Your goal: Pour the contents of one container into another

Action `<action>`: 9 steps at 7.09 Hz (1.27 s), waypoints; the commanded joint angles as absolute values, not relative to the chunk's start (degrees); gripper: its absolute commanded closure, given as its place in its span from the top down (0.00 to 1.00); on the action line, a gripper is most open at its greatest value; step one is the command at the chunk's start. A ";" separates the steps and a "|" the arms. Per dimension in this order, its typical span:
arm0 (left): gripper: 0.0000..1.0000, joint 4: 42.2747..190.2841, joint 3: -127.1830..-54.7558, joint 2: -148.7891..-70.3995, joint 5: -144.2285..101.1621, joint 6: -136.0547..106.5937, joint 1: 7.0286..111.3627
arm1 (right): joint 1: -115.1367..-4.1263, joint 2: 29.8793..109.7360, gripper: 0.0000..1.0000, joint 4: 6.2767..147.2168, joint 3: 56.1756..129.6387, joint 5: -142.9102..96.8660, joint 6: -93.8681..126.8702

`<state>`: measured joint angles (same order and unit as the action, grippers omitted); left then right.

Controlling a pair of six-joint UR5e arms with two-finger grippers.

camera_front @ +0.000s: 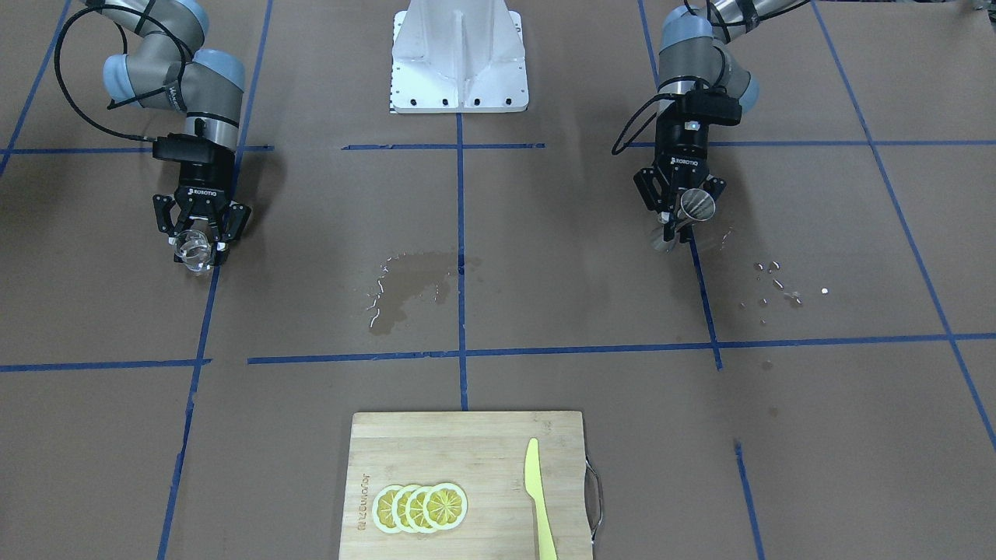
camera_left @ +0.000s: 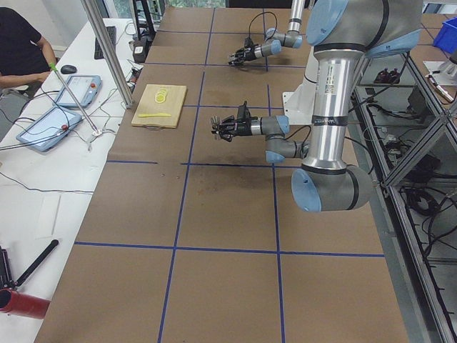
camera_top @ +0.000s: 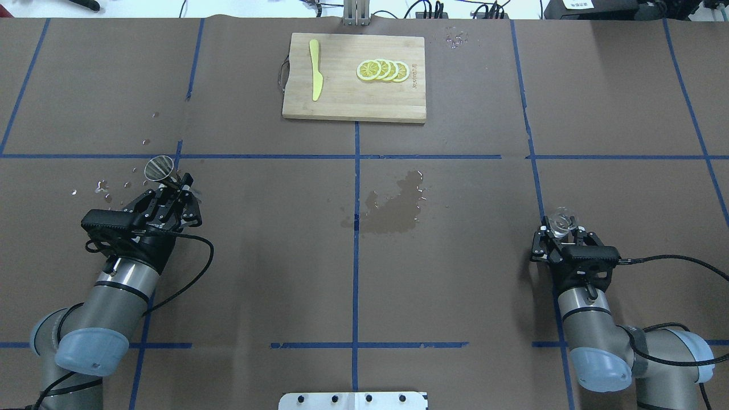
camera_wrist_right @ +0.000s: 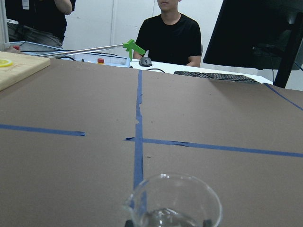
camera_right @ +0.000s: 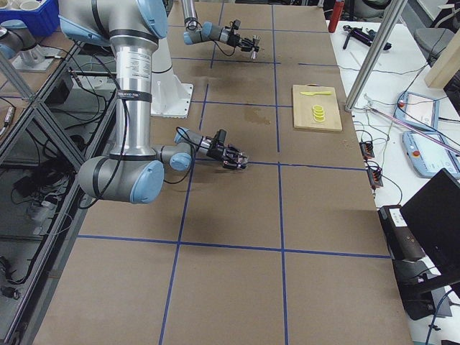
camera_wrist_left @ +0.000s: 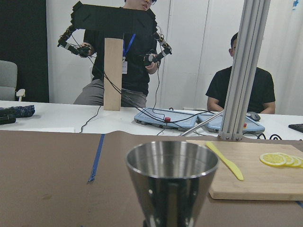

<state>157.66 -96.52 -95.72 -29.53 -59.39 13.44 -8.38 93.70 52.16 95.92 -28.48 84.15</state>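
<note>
The one container, a small clear glass tumbler [camera_top: 561, 221] [camera_front: 192, 249] [camera_wrist_right: 174, 203], sits upright between the fingers of my right gripper [camera_top: 561, 230] [camera_front: 198, 249], which is shut on it. It is on the table's right side in the overhead view. The other container, a steel hourglass jigger [camera_top: 159, 168] [camera_front: 695, 205] [camera_wrist_left: 171, 182], is held at its waist by my left gripper [camera_top: 172, 185] [camera_front: 678, 214], shut on it, open mouth up. The two containers are far apart, about half the table's width between them. How full either is cannot be told.
A water puddle [camera_top: 398, 205] [camera_front: 408, 284] darkens the paper at the centre, and droplets [camera_top: 105, 187] lie by the left gripper. A wooden cutting board [camera_top: 353, 108] at the far edge carries lemon slices [camera_top: 383, 70] and a yellow knife [camera_top: 315, 77]. People sit beyond that edge.
</note>
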 commanded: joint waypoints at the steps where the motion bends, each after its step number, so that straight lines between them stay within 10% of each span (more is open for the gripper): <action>1: 0.00 157.67 -96.94 -95.80 -29.97 -58.63 13.27 | -9.31 92.82 0.14 41.46 96.15 -30.05 73.80; 9: 0.00 162.15 -86.52 -119.16 -54.40 -30.96 12.57 | -10.28 83.58 0.11 40.78 108.44 -35.41 58.12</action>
